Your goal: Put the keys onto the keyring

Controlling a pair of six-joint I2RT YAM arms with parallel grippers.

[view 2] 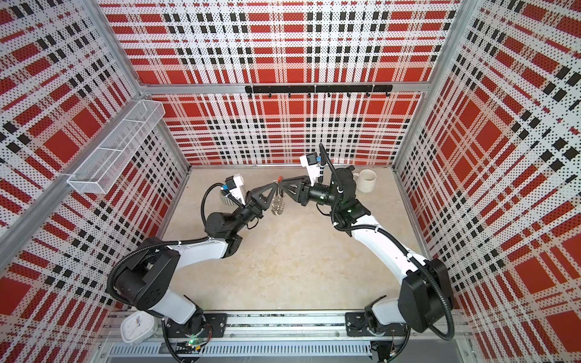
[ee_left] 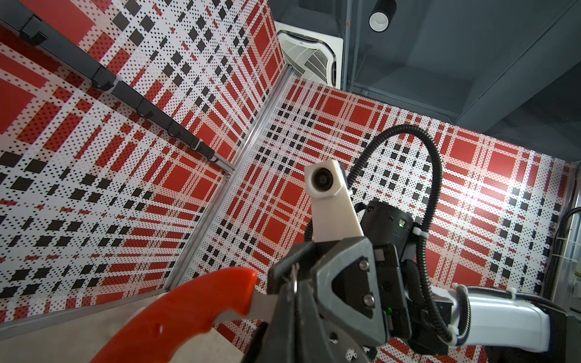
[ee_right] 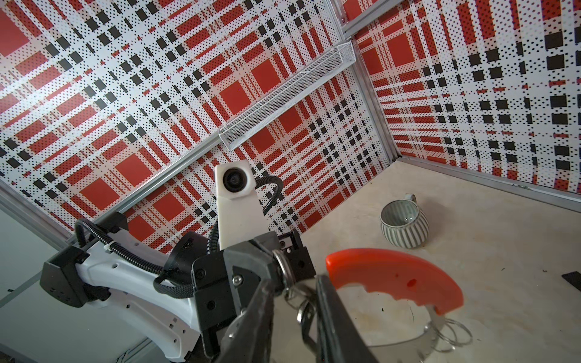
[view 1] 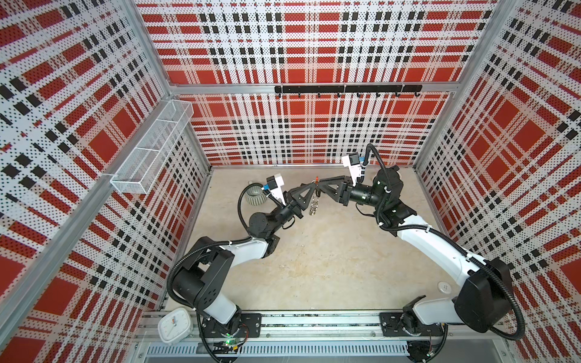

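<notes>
The keyring (ee_left: 188, 314) is running off the picture's bottom edge in the left wrist view; in both top views its rings (view 1: 313, 206) are showing too small to count. At the desk's far edge the left arm is covering part of the ribbed cup (view 1: 253, 198).

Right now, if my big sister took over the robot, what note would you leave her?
Left pincer: shut on a small silver ring.
Right pincer: jaws apart around loose rings, not clamped as far as I can see.
Keyring: up in the air between both pincers.
Key tag: probably the flat black piece on the desk, cut off by the right edge of the right wrist view.
Done: keyring is off the table.
To do: pick up the key tag and thread its ring on.
</notes>
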